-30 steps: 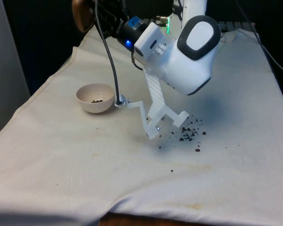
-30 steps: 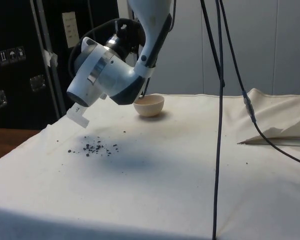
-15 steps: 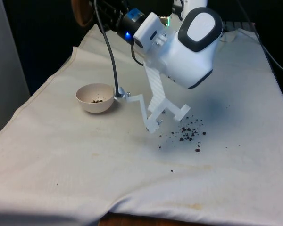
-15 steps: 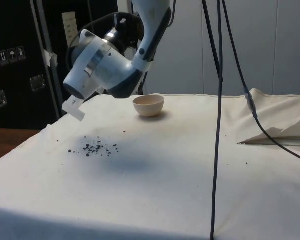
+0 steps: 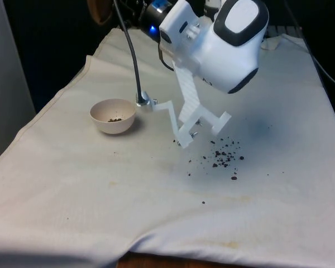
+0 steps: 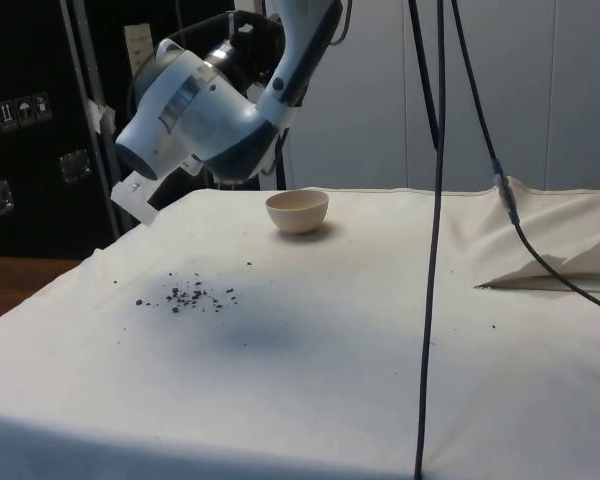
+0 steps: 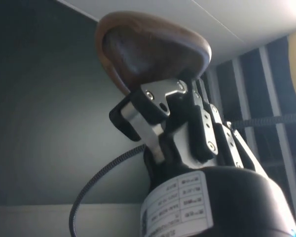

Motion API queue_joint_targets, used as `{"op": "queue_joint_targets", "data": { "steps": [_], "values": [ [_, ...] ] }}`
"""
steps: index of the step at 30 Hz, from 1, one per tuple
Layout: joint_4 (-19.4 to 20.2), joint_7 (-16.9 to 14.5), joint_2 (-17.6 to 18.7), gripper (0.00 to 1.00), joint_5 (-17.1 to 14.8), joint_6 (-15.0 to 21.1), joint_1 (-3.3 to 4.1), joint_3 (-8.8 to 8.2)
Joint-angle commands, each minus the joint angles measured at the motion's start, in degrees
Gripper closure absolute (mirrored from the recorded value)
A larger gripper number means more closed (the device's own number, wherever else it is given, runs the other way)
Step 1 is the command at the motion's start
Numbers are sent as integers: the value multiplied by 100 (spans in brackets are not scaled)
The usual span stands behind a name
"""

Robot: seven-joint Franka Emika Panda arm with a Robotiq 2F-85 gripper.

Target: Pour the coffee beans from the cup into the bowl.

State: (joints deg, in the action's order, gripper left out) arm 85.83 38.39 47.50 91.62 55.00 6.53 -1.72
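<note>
Cup [image 7: 148,52]: brown, rounded and glossy, gripped between the end effector's [image 7: 160,103] fingers; in the front view its brown edge [image 5: 99,10] pokes out at the top, cut off by the frame, high above the bench's far end.
Bowl [image 5: 113,116]: small, cream-coloured, upright on the bench [image 5: 100,190] toward the front view's left; a few dark beans lie in its bottom.
Spilled beans [image 5: 223,158]: a loose dark scatter on the white cloth, toward the front view's right, well apart from the bowl; a few stray specks lie nearer the camera.
Hard to make out: the cup's opening and anything inside it; the top of the frame cuts off the end effector in the front view.
Around: a black cable [image 5: 131,50] hangs down just behind the bowl; in the side view, two more cables [image 6: 435,220] cross in front of the bench.
</note>
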Motion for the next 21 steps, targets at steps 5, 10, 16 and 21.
{"op": "queue_joint_targets", "data": {
  "steps": [5, 10, 16, 21],
  "values": [
    [46, 17, -166, 100, -149, 80, -46, 86],
    [63, 23, -235, 100, -241, 86, -52, 103],
    [132, 57, -350, 100, -458, 80, -57, 115],
    [143, 189, -407, 100, -739, 92, -74, 149]
  ]
}}
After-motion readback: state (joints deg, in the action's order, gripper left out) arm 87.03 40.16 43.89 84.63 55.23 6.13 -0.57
